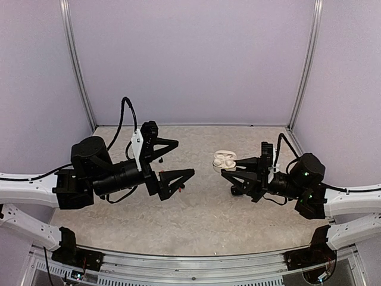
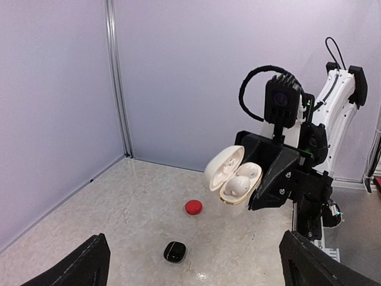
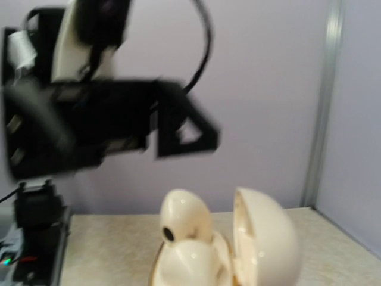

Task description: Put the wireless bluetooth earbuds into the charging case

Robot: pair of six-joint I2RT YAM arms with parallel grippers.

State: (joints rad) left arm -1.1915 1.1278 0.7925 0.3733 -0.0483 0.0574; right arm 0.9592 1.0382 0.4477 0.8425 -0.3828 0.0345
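Wireless bluetooth earbuds [image 2: 241,182], both white, sit in the two wells of the open charging case [image 2: 225,168], which is white too and has its lid swung up. The right hand [image 1: 230,170] is clamped on the lower half of the case and holds it in the air above the right part of the desk [image 1: 202,208], with the open side facing up. In the right wrist view the case fills the bottom middle, the lid [image 3: 265,238] stands to the right, and one earbud [image 3: 184,217] shows a dark round spot.

The left hand [image 1: 181,159] hangs to the left of the case and well apart from it. Its two fingers [image 2: 83,265] are spread wide and nothing is between them. It points toward the case, so the earbuds lie straight ahead of its open fingers. In the right wrist view this hand is only a dark blur.

Two small pieces lie on the desk below and between the hands: a red piece [image 2: 193,207] farther off and a black piece [image 2: 174,251] nearer. Neither touches a hand. Whether they are earbuds or cases cannot be told.
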